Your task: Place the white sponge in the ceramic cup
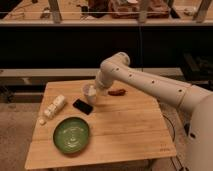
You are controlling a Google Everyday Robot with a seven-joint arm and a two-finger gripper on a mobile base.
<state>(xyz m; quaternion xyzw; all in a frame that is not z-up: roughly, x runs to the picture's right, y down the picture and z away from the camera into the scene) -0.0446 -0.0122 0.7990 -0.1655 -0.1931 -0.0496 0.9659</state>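
Note:
The ceramic cup (88, 93) is small and pale and stands on the wooden table (125, 125) near its back edge, left of centre. My gripper (95, 91) is at the end of the white arm, which reaches in from the right. It is right at the cup's mouth, on its right side. A pale patch shows at the cup's mouth under the gripper. I cannot tell whether that is the white sponge, which I cannot make out as a separate thing.
A flat black object (83, 106) lies just in front of the cup. A small reddish-brown object (118, 92) lies to its right. A row of small white pieces (53, 107) lies at the left, and a round green plate (72, 135) at the front left.

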